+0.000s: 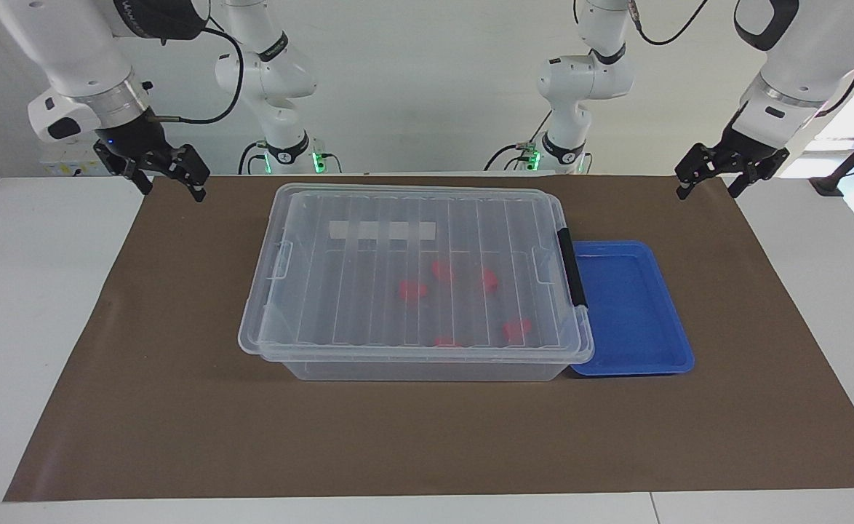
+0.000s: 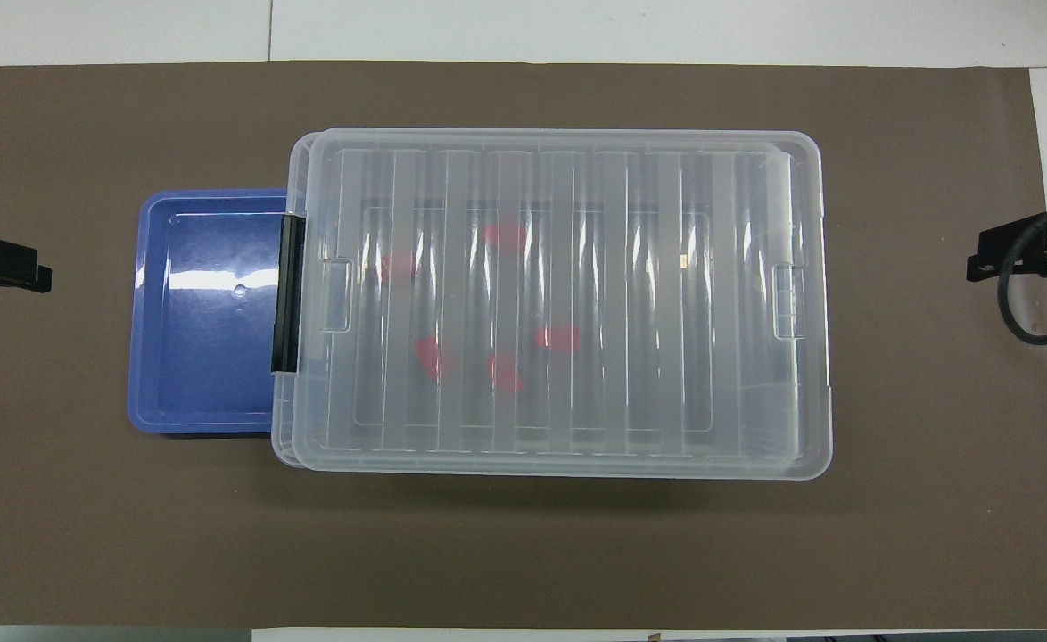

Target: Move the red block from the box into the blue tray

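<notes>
The facing view looks from high across the tabletop [image 1: 49,306] toward the robots, angled down, so both arm bases and the wall show at its top. The overhead view looks steeply down from above the robots' end, closer in, cutting off the arms. Both share the brown mat [image 1: 180,422], the box [image 1: 412,284] at its middle and the tray [image 1: 638,320] beside it, seen half a turn apart.
</notes>
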Controlling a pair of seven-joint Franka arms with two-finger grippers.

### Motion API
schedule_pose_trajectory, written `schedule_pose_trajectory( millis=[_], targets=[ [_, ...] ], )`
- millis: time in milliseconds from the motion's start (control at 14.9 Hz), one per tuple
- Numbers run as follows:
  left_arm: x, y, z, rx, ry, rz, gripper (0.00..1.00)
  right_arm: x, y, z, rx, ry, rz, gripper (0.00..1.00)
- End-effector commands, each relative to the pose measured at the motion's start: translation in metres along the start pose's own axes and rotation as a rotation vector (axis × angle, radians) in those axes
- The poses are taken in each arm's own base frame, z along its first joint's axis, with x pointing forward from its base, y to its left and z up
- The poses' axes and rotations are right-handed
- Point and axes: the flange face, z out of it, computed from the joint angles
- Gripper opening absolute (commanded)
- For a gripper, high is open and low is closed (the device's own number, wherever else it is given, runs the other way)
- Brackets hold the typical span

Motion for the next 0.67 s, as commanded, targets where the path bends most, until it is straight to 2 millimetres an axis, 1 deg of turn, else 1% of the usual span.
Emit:
schedule_pose_trajectory(
  millis=[0,468,602],
  targets=[
    [-0.002,0.000,-0.001,0.012,-0.002,0.037,1.00,0.000,0.002,0.000,0.007,-0.006,-0.023,1.00],
    [-0.003,0.001,-0.002,0.012,-0.004,0.037,1.00,-0.002,-0.001,0.000,0.010,-0.006,-0.026,1.00],
    [-0.004,0.001,-0.002,0.012,-0.005,0.039,1.00,-0.005,-0.009,0.003,-0.002,-0.010,-0.041,1.00]
  ],
)
